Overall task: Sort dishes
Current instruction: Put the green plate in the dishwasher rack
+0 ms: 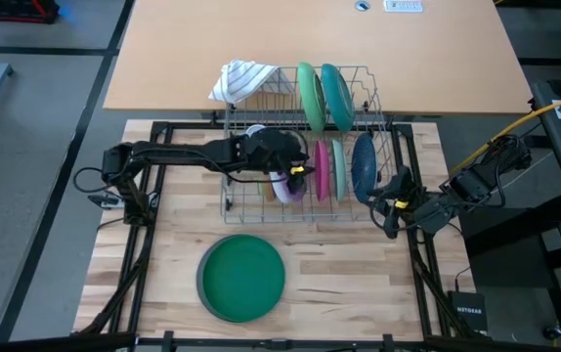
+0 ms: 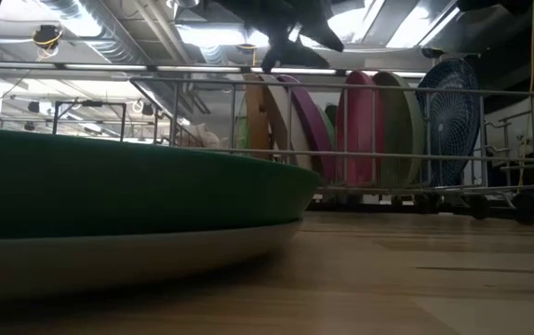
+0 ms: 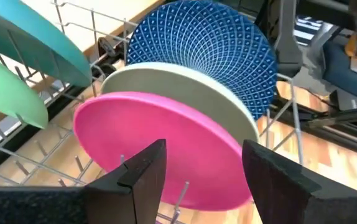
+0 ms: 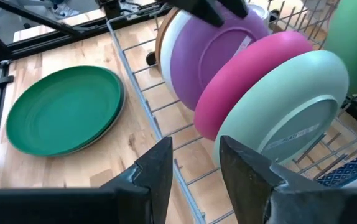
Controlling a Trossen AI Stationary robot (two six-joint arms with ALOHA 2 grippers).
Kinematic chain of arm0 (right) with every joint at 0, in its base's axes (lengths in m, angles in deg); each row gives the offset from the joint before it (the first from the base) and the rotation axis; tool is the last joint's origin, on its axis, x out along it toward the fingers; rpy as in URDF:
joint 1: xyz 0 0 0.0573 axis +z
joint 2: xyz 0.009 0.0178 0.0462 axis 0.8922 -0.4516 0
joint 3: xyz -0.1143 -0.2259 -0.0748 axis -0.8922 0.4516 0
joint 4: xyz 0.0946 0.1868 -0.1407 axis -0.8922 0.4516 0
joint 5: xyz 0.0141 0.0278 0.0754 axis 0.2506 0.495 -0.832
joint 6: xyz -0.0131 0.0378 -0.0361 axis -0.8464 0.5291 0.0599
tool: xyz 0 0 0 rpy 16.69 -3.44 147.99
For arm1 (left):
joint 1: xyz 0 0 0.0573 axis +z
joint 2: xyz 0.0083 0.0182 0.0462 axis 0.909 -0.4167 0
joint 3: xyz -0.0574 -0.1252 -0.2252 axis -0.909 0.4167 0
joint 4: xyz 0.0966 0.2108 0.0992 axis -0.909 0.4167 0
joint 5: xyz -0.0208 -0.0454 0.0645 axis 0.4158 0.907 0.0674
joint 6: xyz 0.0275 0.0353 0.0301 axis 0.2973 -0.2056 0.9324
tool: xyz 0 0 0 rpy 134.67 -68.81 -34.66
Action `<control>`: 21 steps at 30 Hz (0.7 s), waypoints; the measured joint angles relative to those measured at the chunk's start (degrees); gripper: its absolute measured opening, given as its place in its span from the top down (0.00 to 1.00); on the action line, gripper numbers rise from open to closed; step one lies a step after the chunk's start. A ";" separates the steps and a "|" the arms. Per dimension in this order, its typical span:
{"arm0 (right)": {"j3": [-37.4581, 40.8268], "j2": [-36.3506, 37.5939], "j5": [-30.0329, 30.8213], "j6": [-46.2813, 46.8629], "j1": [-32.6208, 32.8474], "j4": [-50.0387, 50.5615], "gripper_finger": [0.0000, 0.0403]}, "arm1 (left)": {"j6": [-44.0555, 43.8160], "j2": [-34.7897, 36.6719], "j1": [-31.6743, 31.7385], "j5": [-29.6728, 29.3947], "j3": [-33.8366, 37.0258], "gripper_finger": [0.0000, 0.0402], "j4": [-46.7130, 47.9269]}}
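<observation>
Nearest the front edge: we see a large round dark green plastic plate [image 1: 242, 277] lying flat on the pale wooden surface [image 1: 349, 284], stacked on a paler plate whose rim alone shows in the low view; well apart from both tools.
Wire dish rack [image 1: 261, 200]: it stands mid-surface, behind the green plate, holding dishes on edge.
Left tool [image 1: 298, 174]: it hangs over the rack's middle, fingers parted with nothing between them; the round pink plastic plate [image 3: 160, 146] stands just beyond its tips.
Row in the rack: from the left tool outward we count a purple plate [image 4: 213, 53], the pink plate, a pale grey-green plate [image 3: 185, 81], then a blue patterned plate [image 1: 363, 164]; a tan and a white rim behind the purple one are mostly covered.
Right tool [image 1: 390, 207]: it waits beside the rack's right end, fingers narrowly apart and empty.
Far rack row: a light green plate [image 1: 309, 95] and a teal plate [image 1: 336, 93] stand upright.
Far left corner: a striped white cloth [image 1: 241, 78] drapes the rack.
</observation>
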 joint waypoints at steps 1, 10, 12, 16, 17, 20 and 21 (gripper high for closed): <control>0.00 0.00 -0.41 0.00 0.02 0.00 0.66 | 0.31 0.61 -0.27 0.17 0.00 0.50 0.36; 0.00 -0.02 -11.28 4.32 0.02 -0.25 0.66 | 6.90 7.55 -8.61 6.82 0.00 0.50 8.74; 0.00 -0.41 -13.40 5.87 0.02 -0.33 0.66 | 6.82 8.14 -12.40 6.81 0.00 0.50 11.91; 0.00 -2.12 -14.68 8.29 0.02 -0.58 0.66 | 4.56 8.07 -21.08 5.60 0.00 0.50 18.00; 0.00 -2.87 -14.70 8.82 0.02 -0.78 0.66 | 2.84 7.76 -23.24 4.95 0.00 0.50 19.13; 0.00 -5.74 -14.83 10.48 0.02 -0.91 0.66 | -3.38 7.16 -29.43 2.13 0.02 0.50 23.16; 0.00 -6.93 -14.85 11.24 0.02 -1.23 0.66 | -5.39 6.93 -31.52 1.04 0.02 0.50 23.80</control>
